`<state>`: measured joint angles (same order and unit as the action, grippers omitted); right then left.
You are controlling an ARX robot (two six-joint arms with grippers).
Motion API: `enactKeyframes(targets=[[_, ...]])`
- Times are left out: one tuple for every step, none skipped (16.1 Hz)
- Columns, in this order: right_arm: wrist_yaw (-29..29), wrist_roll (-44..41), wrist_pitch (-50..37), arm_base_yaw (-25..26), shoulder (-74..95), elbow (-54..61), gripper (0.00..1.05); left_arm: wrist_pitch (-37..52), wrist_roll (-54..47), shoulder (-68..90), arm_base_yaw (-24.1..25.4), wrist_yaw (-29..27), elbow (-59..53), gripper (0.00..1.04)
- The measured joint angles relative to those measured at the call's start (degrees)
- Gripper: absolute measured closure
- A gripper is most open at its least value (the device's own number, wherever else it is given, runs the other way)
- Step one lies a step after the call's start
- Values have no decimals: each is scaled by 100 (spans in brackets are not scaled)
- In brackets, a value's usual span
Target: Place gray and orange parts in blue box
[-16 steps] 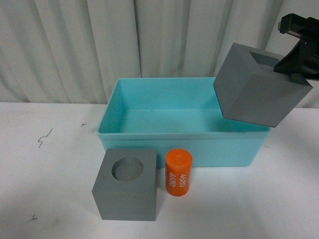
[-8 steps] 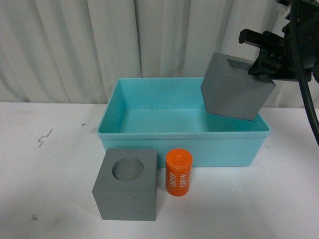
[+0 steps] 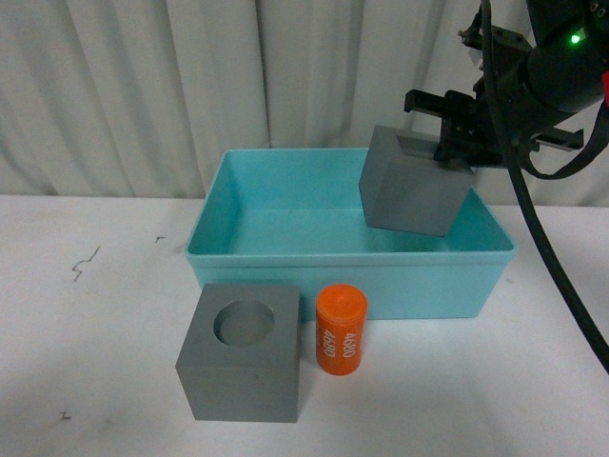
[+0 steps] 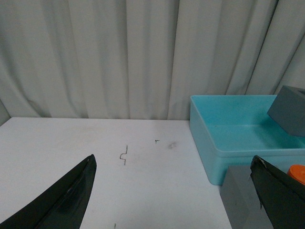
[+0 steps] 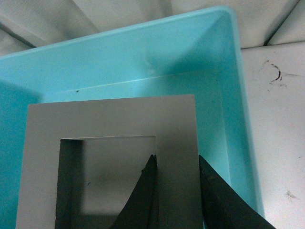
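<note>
Spanning the near scene, a white table (image 3: 95, 362) ran back to a pale pleated curtain (image 3: 190, 86) along the far side. On the table, toward the far right, sat the light blue-turquoise plastic bin (image 3: 428, 286), wide, shallow and rimmed, with its long side facing the near edge.

From the upper right, the right arm reached down over the bin's far right part, a green light showing on its black housing. The right gripper (image 3: 455, 143) was closed on 1 wall of the gray cube with the square recess (image 3: 409, 195). In the right wrist view, 1 black finger (image 5: 143, 200) sat inside the recess and the other outside the wall. That cube hung tilted over the bin's interior, its lower edge below rim level in the front view. Whether it touched the bin floor could not be told.

Just near of the bin's front wall, at the left, stood the gray cube with the round recess (image 3: 243, 371), upright on the table. Just right of it stood the smaller orange cylinder (image 3: 341, 331), upright, white digits running along its side.

The left gripper (image 4: 171, 200) hung over the table left of the bin, its 2 dark fingers (image 4: 62, 200) spread wide with nothing between them.

A few small dark pen marks (image 3: 86, 262) dotted the tabletop at the left.
</note>
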<state>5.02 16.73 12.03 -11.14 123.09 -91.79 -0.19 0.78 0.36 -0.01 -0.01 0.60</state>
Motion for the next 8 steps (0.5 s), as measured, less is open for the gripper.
enactKeyframes(targets=[[-157, 2, 105, -90, 72, -61, 86, -2, 0, 2, 0, 2, 2, 7], [-240, 7, 136, -122, 133, -61, 86, -2, 0, 0, 0, -2, 0, 7], [-317, 26, 184, -129, 149, -61, 86, 0, 0, 0, 0, 0, 2, 7], [-380, 26, 249, -125, 149, -61, 86, -2, 0, 0, 0, 0, 2, 7], [-498, 26, 223, -125, 149, -61, 86, -2, 0, 0, 0, 0, 2, 7], [-581, 31, 162, -122, 149, -61, 81, -2, 0, 0, 0, 0, 0, 7], [-619, 37, 136, -118, 146, -61, 73, 0, 0, 0, 0, 0, 2, 7], [-669, 61, 120, -118, 142, -63, 66, -2, 0, 0, 0, 0, 2, 7]])
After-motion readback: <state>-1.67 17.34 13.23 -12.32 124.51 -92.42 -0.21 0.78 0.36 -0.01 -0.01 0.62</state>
